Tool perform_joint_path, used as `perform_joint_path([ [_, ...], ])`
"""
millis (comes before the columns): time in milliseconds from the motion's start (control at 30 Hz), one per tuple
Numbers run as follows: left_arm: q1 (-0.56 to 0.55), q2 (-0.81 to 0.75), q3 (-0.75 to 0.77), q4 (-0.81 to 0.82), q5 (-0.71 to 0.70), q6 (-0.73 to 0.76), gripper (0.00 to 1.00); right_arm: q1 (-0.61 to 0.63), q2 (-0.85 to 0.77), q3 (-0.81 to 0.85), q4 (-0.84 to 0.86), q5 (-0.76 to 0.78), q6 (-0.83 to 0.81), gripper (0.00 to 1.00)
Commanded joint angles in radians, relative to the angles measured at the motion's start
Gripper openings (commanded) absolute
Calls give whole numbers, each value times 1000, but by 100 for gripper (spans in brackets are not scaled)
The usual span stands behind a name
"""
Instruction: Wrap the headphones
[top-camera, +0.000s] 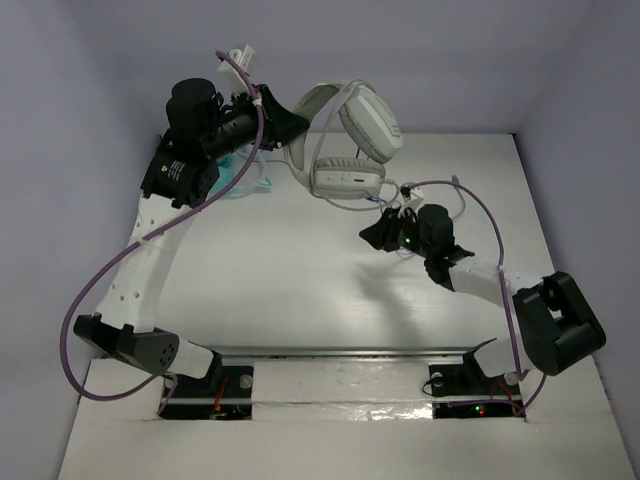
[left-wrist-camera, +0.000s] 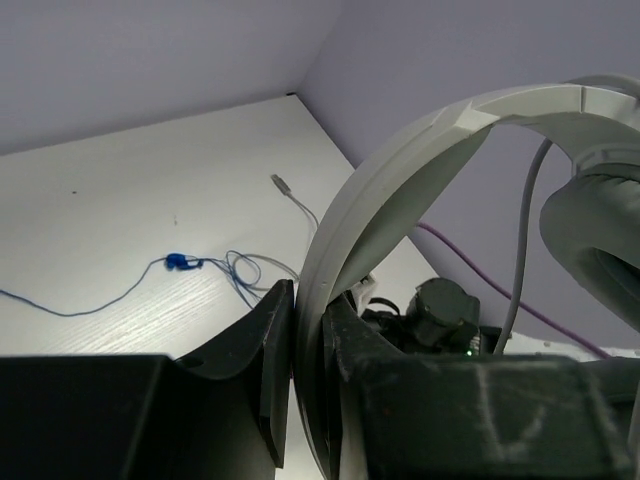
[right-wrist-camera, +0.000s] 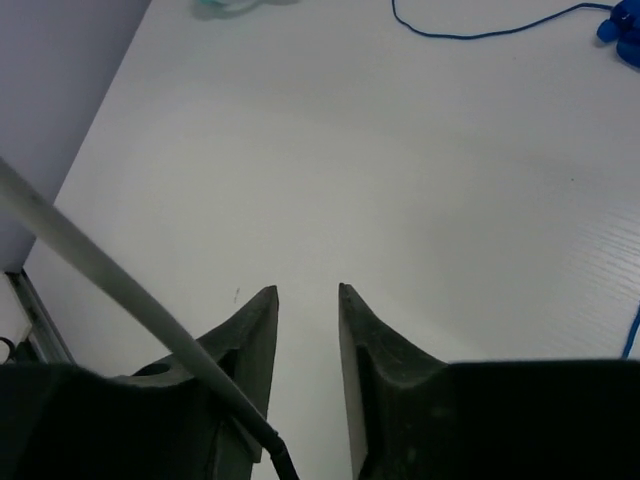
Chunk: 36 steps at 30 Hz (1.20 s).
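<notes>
The white headphones (top-camera: 352, 140) hang tilted above the back of the table, earcups to the right. My left gripper (top-camera: 288, 128) is shut on their headband; in the left wrist view the jaws (left-wrist-camera: 308, 345) pinch the wide pale band (left-wrist-camera: 400, 170), with a padded earcup (left-wrist-camera: 600, 250) at the right. The thin grey cable (top-camera: 445, 192) trails down to the table near my right gripper (top-camera: 375, 235). In the right wrist view that gripper (right-wrist-camera: 307, 295) is open with nothing between its fingers, and a grey cable (right-wrist-camera: 100, 270) crosses outside its left finger.
Small teal headphones (top-camera: 240, 175) lie behind the left arm, and their blue cable (left-wrist-camera: 190, 265) runs across the table. A grey plug end (left-wrist-camera: 283, 184) lies near the back wall. Purple-grey walls close in the back and sides.
</notes>
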Motion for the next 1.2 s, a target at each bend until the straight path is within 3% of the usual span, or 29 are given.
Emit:
perform_joint_path([
  [0, 13, -18, 81, 118, -65, -81, 0, -7, -28, -12, 18, 16, 17, 36],
  [33, 13, -17, 73, 130, -88, -87, 0, -7, -41, -12, 0, 34, 19, 31],
  [67, 13, -17, 44, 147, -120, -95, 0, -7, -51, -11, -22, 42, 22, 19],
  [167, 13, -28, -54, 233, -207, -146, 0, 14, -97, 6, -121, 62, 30, 5],
  [267, 24, -20, -140, 322, -292, -213, 0, 48, -127, 31, -224, 106, 29, 0],
  [367, 65, 32, -179, 437, -285, -310, 0, 112, -127, 49, -301, 180, 17, 0],
  [667, 65, 127, -223, 535, -591, -396, 0, 299, -146, 159, -535, 372, -18, 0],
  [933, 12, 155, -289, 537, -798, -302, 0, 353, -190, 281, -738, 317, -30, 0],
  [1167, -148, 233, -275, 445, -1065, -22, 0, 404, -212, 481, -989, 395, -99, 0],
])
